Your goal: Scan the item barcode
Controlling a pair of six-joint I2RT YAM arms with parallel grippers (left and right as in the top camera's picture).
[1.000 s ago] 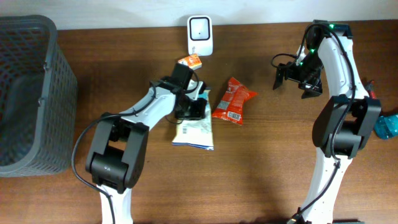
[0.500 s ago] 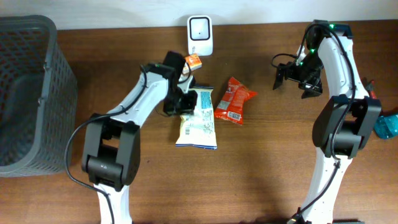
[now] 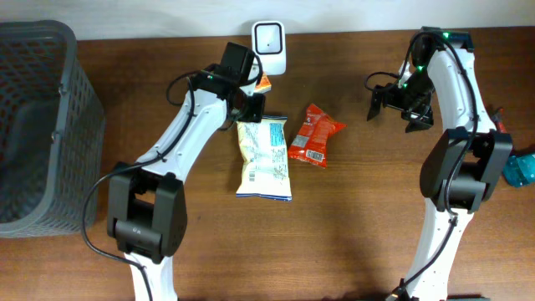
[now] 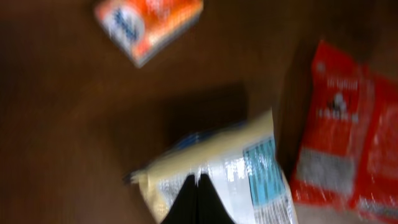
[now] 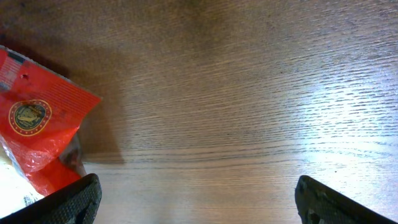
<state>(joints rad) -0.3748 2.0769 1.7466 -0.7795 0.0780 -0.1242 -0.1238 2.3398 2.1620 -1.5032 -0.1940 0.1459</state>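
A pale yellow and white snack bag (image 3: 264, 159) lies on the wooden table, its top end below my left gripper (image 3: 252, 107), which is shut on nothing. In the left wrist view the closed fingertips (image 4: 198, 182) hover above the bag (image 4: 255, 168), blurred by motion. The white barcode scanner (image 3: 269, 46) stands at the far edge, just beyond the left gripper. A small orange box (image 3: 261, 82) (image 4: 149, 25) lies between scanner and bag. A red packet (image 3: 313, 134) (image 4: 348, 137) (image 5: 37, 134) lies to the right of the bag. My right gripper (image 3: 399, 104) (image 5: 205, 205) hangs open over bare wood.
A dark grey mesh basket (image 3: 38, 125) fills the left side of the table. A teal object (image 3: 520, 171) sits at the right edge, beside the right arm's base.
My left gripper has moved toward the far edge and the scanner, rising away and leaving the snack bag lying on the table. The right arm has stayed still.
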